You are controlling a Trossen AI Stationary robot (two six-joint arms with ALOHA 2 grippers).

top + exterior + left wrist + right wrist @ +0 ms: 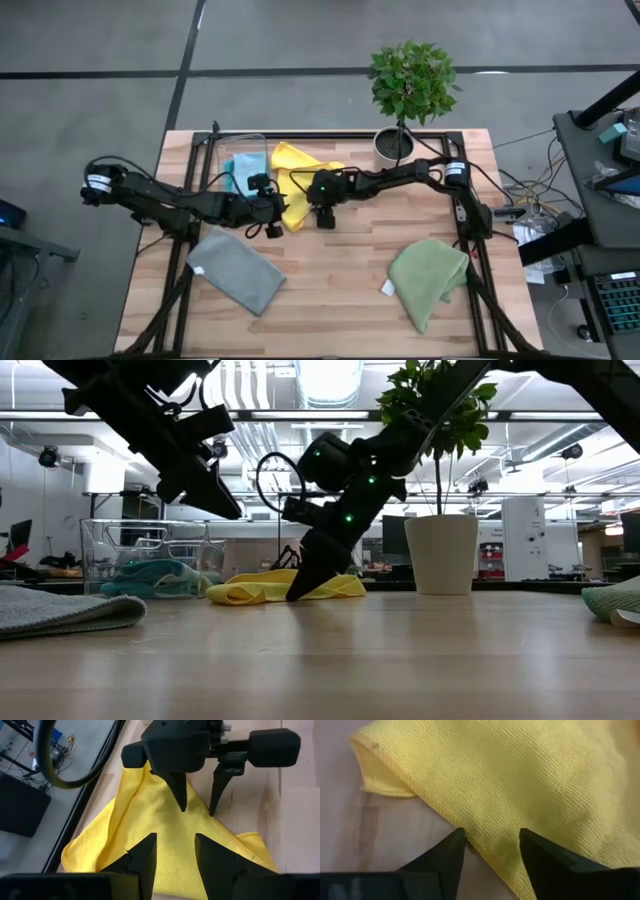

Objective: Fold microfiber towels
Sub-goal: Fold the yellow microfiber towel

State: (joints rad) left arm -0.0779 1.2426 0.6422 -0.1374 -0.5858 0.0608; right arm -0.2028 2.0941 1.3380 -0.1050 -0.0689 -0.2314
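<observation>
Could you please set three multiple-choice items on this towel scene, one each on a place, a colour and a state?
1. Where does the grey towel lie?
A. on the table's near left part
B. inside the clear bin
C. under the potted plant

2. What colour is the towel that both grippers are at?
A. olive green
B. yellow
C. grey

3. How do the right gripper's fingers stand?
A. shut tight on the plant pot
C. holding the bin up
B. apart, straddling the towel's edge

Answers:
1. A: the high view shows it flat near the left front corner.
2. B: the yellow towel fills both wrist views, with the left gripper over it.
3. B: the right wrist view shows a gap between the fingers at the hem.
</observation>
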